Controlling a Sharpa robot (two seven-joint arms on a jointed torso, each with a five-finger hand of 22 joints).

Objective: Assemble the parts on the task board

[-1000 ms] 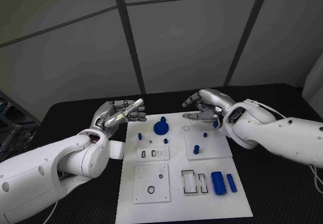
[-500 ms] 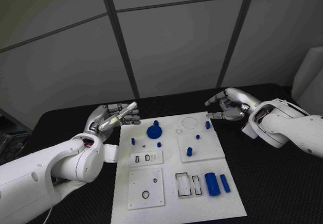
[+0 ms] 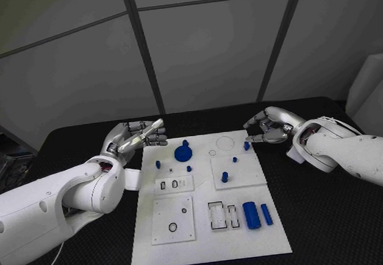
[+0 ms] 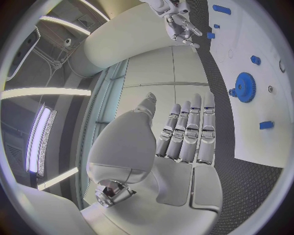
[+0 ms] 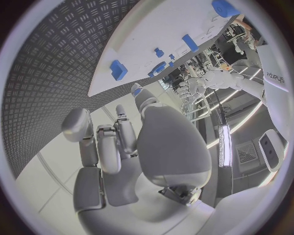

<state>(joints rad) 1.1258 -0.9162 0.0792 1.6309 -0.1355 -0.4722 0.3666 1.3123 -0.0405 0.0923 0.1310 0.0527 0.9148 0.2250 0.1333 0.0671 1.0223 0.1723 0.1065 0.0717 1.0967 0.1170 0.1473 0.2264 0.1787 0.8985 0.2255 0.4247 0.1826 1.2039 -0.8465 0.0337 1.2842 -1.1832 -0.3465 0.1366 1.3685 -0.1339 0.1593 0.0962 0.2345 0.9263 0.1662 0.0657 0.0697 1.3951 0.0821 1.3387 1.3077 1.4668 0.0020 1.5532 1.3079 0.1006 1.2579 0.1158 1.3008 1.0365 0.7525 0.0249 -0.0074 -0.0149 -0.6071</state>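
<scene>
Parts (image 3: 251, 215) are lying loose on the board (image 3: 209, 247); I'm hovering both hands at its far edge, left hand (image 3: 139, 137) flat-fingered and empty, right hand (image 3: 268, 127) curled, apparently empty, nearing a peg (image 3: 246, 146).

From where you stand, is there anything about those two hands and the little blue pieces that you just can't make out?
- Right hand, head view: its curled fingers hide whether they touch the small blue peg at the board's far corner.
- Small holes and rings in the board, head view: too small to tell their shapes.
- Left hand, head view: its palm is partly hidden behind the thumb.
</scene>
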